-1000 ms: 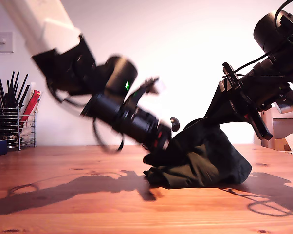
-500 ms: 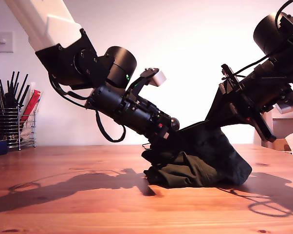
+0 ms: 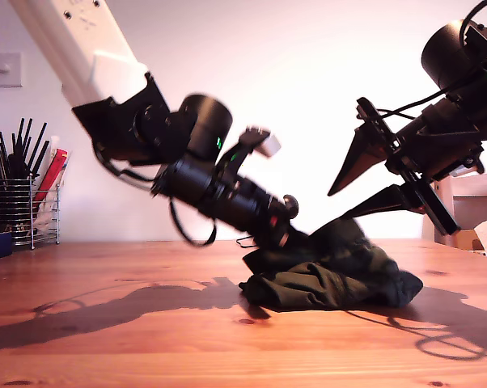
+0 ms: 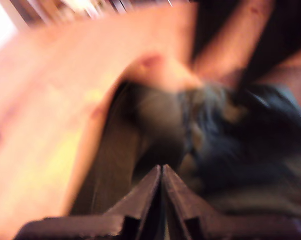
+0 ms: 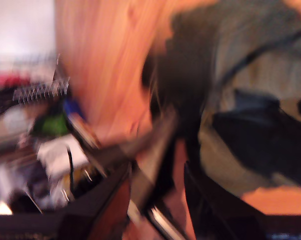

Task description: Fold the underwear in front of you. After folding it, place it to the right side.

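The underwear (image 3: 332,275) is no longer lifted at its far side. Half a second earlier one edge is held up in the air by my second gripper (image 3: 338,205); now that edge is let go, and the cloth is seen slumped into a low, crumpled heap on the table (image 3: 106,339), a little toward the exterior view's right of centre. My second gripper is spread wide and empty, raised above the heap and apart from it.

My first gripper (image 3: 288,234) is pressed in at the heap's edge on the exterior view's left. In the first wrist view its fingertips are drawn together tip to tip, with dark cloth just beyond them; whether a fold is pinched between them cannot be told, since both wrist views are smeared by motion.

The release is judged to mark one fold being laid over. The garment is bunched rather than flat, so the folding is judged unfinished, and the placing aside is not yet begun.
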{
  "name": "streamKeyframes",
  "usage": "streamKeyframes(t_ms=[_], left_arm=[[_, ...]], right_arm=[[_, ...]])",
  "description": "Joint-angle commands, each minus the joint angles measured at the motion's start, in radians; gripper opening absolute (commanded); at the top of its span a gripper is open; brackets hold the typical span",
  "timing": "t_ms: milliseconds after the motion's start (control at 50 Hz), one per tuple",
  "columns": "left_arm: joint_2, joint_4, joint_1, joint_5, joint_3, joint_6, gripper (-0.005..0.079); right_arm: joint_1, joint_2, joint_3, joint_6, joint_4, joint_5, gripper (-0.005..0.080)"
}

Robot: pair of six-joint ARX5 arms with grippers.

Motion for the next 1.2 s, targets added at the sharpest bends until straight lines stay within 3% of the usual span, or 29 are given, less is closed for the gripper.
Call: streamKeyframes(t_ms=[0,320,500,660,840,1180], left_arm=[[0.031,0.021,0.003,0.002,0.008,0.000,-0.0019],[0.100,-0.016,0.004,-0.008,0.103,-0.028,-0.0019],[0.100,-0.282,0.026,0.062,0.227,-0.090,-0.0019],[0.100,-0.463,0.039,0.117,0.329,-0.160,-0.0019],[0.105,-0.563,0.041,0.114,0.335,-0.156,-0.0019],[0.177,-0.637,0.018,0.111,0.335,-0.150,-0.0019]], right_arm=[[-0.010,0.017,0.010,-0.010,0.008,-0.037,0.0300],[-0.017,0.017,0.010,-0.125,0.014,-0.115,0.0300],[-0.028,0.017,0.010,-0.251,0.005,-0.185,0.0298],[-0.044,0.017,0.010,-0.327,-0.005,-0.188,0.0298],[-0.067,0.017,0.010,-0.351,-0.001,-0.198,0.0298],[-0.074,0.017,0.011,-0.397,0.007,-0.216,0.0298]])
